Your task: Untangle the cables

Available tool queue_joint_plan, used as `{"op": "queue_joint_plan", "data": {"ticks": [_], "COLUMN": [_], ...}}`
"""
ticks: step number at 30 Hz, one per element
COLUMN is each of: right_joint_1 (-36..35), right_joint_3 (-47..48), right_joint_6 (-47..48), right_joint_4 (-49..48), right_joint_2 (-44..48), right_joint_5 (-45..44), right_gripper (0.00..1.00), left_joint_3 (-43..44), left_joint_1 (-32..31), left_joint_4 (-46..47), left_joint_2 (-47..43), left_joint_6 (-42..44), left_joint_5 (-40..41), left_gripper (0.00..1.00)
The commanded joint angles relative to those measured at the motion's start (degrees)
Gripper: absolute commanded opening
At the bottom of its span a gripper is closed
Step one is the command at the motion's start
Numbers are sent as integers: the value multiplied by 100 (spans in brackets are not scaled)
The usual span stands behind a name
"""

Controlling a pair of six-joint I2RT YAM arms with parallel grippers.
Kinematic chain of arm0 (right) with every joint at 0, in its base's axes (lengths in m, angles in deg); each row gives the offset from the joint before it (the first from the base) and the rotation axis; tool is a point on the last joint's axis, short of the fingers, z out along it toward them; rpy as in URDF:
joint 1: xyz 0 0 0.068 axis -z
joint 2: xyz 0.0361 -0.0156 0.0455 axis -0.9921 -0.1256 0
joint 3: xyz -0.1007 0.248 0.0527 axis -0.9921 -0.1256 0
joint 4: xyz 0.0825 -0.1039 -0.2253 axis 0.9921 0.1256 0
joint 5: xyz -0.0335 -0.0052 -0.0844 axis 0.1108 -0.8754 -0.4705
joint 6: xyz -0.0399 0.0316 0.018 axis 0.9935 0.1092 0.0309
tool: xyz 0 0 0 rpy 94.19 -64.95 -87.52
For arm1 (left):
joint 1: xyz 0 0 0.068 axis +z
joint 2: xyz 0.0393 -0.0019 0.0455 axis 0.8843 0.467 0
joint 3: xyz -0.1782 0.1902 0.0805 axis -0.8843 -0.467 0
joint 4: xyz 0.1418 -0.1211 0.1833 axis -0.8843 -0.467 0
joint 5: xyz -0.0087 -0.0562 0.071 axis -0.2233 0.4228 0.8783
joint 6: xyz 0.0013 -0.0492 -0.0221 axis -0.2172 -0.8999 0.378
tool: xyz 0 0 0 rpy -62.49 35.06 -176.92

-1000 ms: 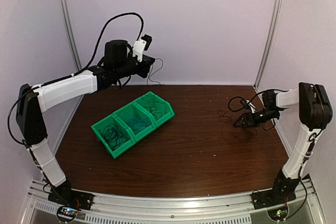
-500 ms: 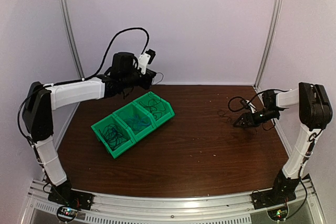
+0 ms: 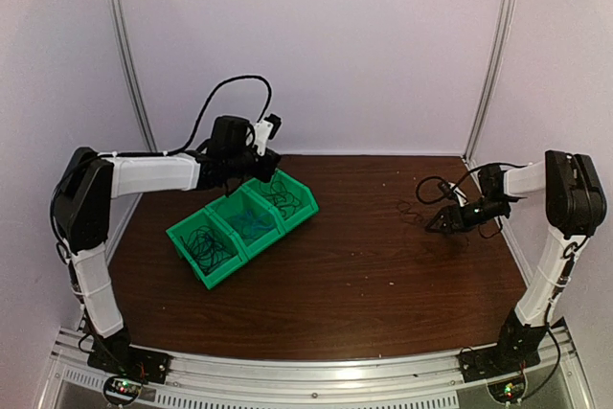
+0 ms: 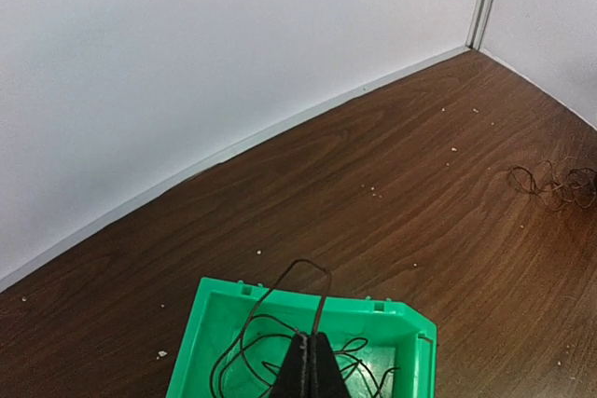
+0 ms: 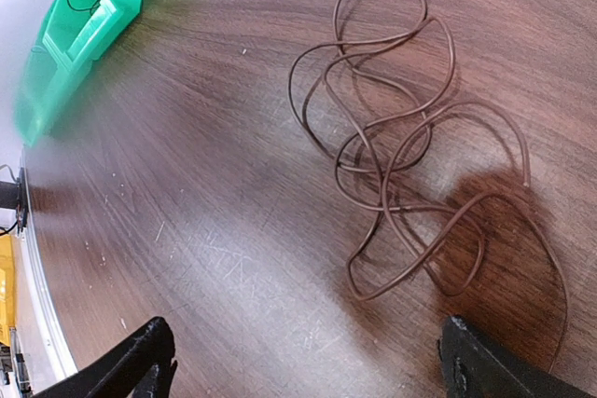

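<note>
My left gripper (image 4: 313,340) is shut on a thin black cable (image 4: 322,270) that loops up above the far compartment of the green bin (image 4: 410,312). From above, the left gripper (image 3: 265,171) hangs over that far compartment (image 3: 305,197), which holds more black cable. The middle compartment holds blue cables (image 3: 248,224); the near one holds black cables (image 3: 206,246). A brownish tangled cable (image 5: 396,137) lies on the table just ahead of my right gripper (image 5: 308,361), which is wide open and empty. Seen from above, this tangle (image 3: 412,208) sits left of the right gripper (image 3: 433,224).
The green bin (image 3: 196,270) lies diagonally on the brown table (image 3: 364,275), left of centre. White walls and metal posts (image 3: 493,55) close in the back and sides. Small crumbs dot the wood. The bin (image 5: 84,16) shows at the right wrist view's upper left.
The left arm has come down from high near the back wall to just over the bin's far compartment, still shut on the black cable. The right arm has not moved.
</note>
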Motion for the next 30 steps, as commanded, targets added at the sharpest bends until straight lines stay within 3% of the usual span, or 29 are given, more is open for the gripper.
{"op": "queue_joint_plan", "data": {"ticks": [1, 16, 23, 30], "right_joint_1": [-13, -13, -13, -13], "right_joint_3": [58, 75, 85, 90], "right_joint_6": [76, 106, 108, 101], "right_joint_4": [171, 226, 242, 253], "right_joint_2": [-130, -95, 45, 72], "right_joint_5": [-154, -122, -67, -41], "right_gripper": [100, 100, 100, 100], "left_joint_3": [92, 1465, 1407, 753], "left_joint_1": [52, 136, 142, 112], "left_joint_4": [-186, -1580, -1673, -1718], "left_joint_2": [302, 1510, 1110, 470], "left_joint_6": [-270, -1179, -1298, -1572], "left_joint_5": [-145, -128, -327, -798], "left_gripper": [0, 0, 0, 0]}}
